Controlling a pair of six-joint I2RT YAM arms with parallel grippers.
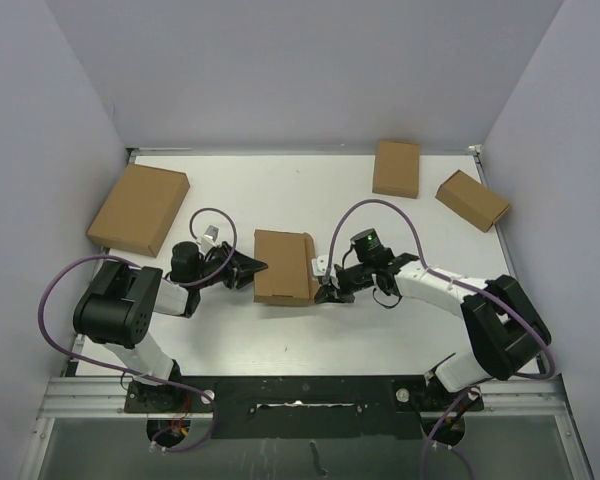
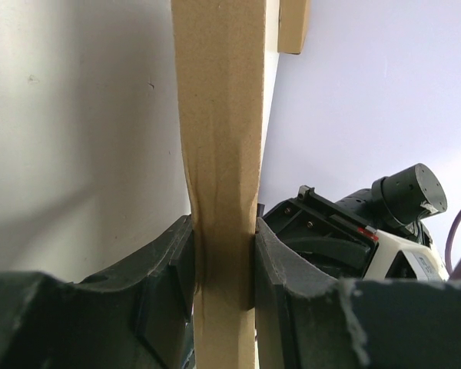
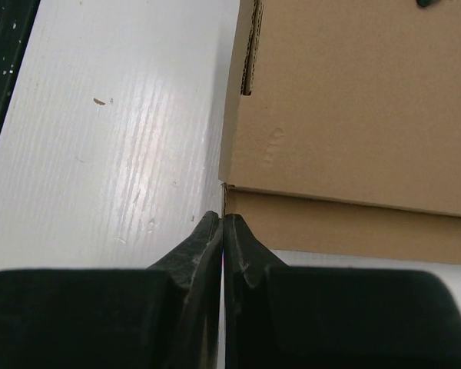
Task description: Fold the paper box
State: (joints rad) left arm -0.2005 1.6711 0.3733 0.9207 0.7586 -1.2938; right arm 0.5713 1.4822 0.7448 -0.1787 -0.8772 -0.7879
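Observation:
The paper box (image 1: 283,266) is held up above the middle of the table, its right end flap not closed, brown cardboard with a thin slit near one corner (image 3: 247,73). My left gripper (image 1: 255,268) comes in from the left and is shut on the box's left side. In the left wrist view both pads squeeze the box's side wall (image 2: 223,154), which is slightly creased there. My right gripper (image 1: 323,292) is at the box's right side near the front corner. Its jaws are nearly shut and pinch the thin cardboard wall at the corner of the box (image 3: 353,100).
A larger brown box (image 1: 139,209) sits at the back left. Two smaller brown boxes (image 1: 396,167) (image 1: 472,200) lie at the back right. Grey walls close the table on three sides. The right arm's wrist (image 2: 384,223) shows behind the box in the left wrist view.

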